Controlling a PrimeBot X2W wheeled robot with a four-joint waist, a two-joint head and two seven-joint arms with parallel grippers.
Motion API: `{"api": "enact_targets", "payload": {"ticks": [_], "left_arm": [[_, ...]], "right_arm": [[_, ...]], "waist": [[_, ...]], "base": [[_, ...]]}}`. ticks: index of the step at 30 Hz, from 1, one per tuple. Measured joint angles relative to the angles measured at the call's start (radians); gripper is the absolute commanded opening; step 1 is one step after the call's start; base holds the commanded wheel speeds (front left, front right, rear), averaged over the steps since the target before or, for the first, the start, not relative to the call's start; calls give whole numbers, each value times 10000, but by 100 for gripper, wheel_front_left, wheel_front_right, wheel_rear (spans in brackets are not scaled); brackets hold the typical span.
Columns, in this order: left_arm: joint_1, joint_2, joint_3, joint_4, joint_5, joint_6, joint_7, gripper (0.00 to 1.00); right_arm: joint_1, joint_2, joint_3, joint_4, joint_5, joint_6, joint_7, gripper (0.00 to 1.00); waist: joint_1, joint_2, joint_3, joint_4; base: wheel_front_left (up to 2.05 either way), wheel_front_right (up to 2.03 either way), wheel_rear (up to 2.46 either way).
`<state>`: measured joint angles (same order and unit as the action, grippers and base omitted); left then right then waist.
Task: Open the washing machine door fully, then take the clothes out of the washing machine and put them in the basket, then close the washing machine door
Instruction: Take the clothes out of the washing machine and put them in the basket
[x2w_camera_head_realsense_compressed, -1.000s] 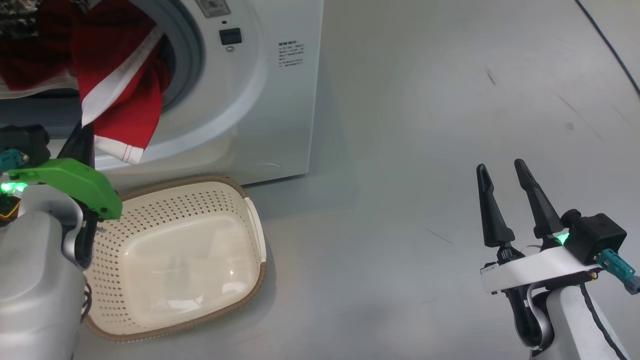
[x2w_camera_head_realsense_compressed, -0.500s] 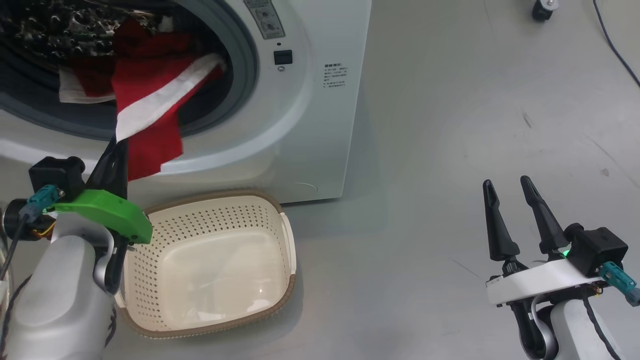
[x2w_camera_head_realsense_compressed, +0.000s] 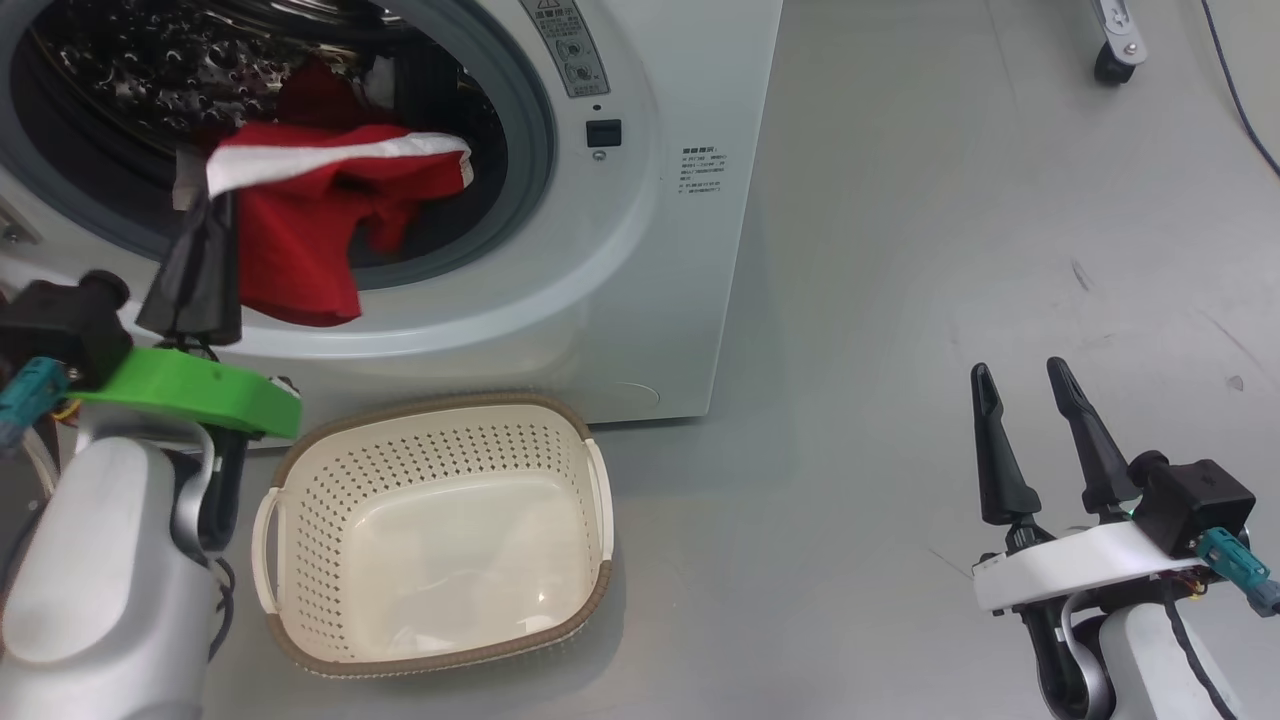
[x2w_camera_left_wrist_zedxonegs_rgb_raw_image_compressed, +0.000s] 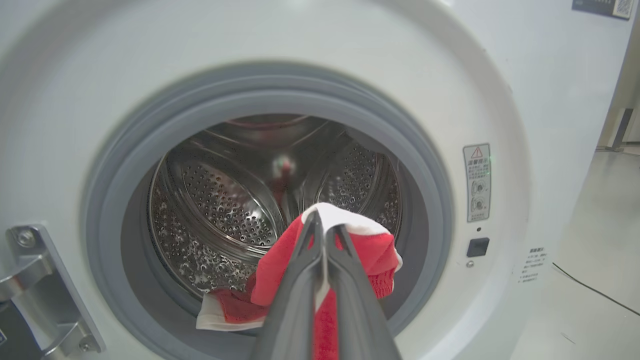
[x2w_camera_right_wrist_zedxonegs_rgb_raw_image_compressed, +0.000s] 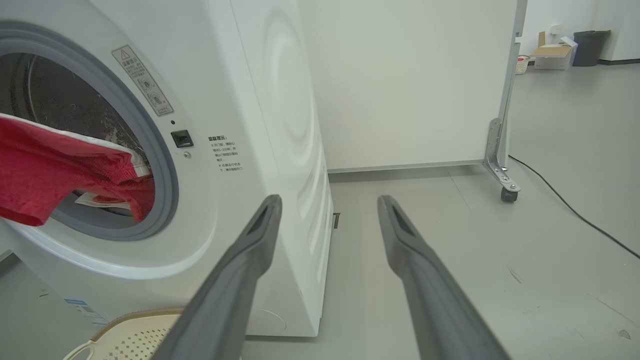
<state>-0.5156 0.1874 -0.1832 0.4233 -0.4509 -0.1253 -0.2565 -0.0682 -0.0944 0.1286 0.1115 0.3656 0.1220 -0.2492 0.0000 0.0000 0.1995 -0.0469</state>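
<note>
Red clothes (x2w_camera_head_realsense_compressed: 300, 240) with a white band hang half out of the washing machine (x2w_camera_head_realsense_compressed: 690, 280) porthole (x2w_camera_head_realsense_compressed: 532, 150). The left tool (x2w_camera_left_wrist_zedxonegs_rgb_raw_image_compressed: 321, 225) pinches the white edge (fingers pressed together on the fabric). Cream basket (x2w_camera_head_realsense_compressed: 440, 402) on the floor (x2w_camera_head_realsense_compressed: 900, 250), just before the machine, below the porthole. Well apart, the right tool (x2w_camera_head_realsense_compressed: 1017, 368) is spread, holding nothing.

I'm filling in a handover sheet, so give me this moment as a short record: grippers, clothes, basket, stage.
left gripper: shut on clothes at the white trim
right gripper: open, holding nothing, above the floor right of the washer
clothes: hanging out of the porthole, part inside the drum
basket: empty, on the floor before the washer
stage: clothes not yet in basket
</note>
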Motion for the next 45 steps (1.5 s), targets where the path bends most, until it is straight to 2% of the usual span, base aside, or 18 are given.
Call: {"api": "enact_targets", "payload": {"ticks": [6,16,22,26,34,45], "left_arm": [[-7,2,704,-1866,451,0,-2,0],[766,-182,874,-2615,650,0,-4,0],[1814,-150,144,-1699,696,0,6,0],[2305,-38,-163,-1243,819,0,372,0],[2490,23,-568,-571,832,-2,813,0],[2473,40,-656,635,813,-2,1275,0]], "right_arm": [[45,0,-4,-10,0,0,0,100],[116,4,46,-19,0,0,0,100],[156,8,67,-21,0,0,0,100],[157,17,153,-33,0,0,0,100],[142,17,236,-86,0,0,0,100],[-112,23,479,-96,0,0,0,100]], "waist": [[0,0,-35,60],[0,0,-35,44],[0,0,0,-32],[0,0,86,-109],[0,0,476,-343],[0,0,1039,-803]], "base": [[0,0,0],[0,0,0],[0,0,0],[0,0,0],[0,0,0],[0,0,0]]}}
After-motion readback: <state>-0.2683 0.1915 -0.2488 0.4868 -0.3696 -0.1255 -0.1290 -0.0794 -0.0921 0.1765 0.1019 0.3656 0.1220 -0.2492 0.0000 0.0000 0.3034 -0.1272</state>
